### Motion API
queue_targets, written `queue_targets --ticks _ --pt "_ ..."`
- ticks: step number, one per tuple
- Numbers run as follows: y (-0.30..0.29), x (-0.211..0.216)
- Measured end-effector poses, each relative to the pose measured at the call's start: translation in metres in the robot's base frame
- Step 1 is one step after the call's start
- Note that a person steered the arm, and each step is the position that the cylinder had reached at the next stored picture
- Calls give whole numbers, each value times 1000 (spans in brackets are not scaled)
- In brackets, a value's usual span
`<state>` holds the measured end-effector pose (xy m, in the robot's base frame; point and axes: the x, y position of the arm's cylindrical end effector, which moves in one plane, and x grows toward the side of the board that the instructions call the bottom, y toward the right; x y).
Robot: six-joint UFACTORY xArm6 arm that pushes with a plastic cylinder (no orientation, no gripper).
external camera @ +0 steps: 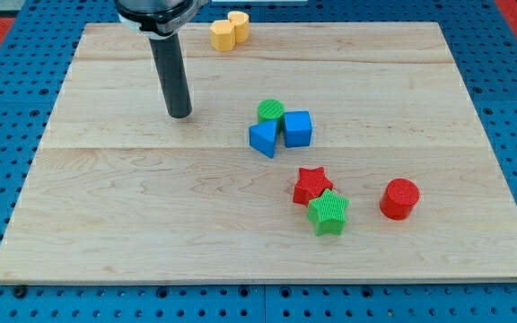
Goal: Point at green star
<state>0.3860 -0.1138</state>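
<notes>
The green star lies on the wooden board in the view's lower right, touching the red star just above and left of it. My tip rests on the board in the view's upper left, far from the green star, up and to its left. The dark rod rises from the tip to the view's top edge.
A green cylinder, a blue cube and a blue triangle cluster at the board's middle. A red cylinder stands right of the green star. A yellow block sits at the top edge. The wooden board lies on a blue pegboard.
</notes>
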Motion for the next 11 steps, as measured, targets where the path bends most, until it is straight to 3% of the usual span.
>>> queue_targets --ticks 1,2,4,5,7,9,11 --pt "-19 38" --pt "-37 118" --pt "92 210" --pt "117 233" --pt "246 217" --pt "200 197" --pt "226 191"
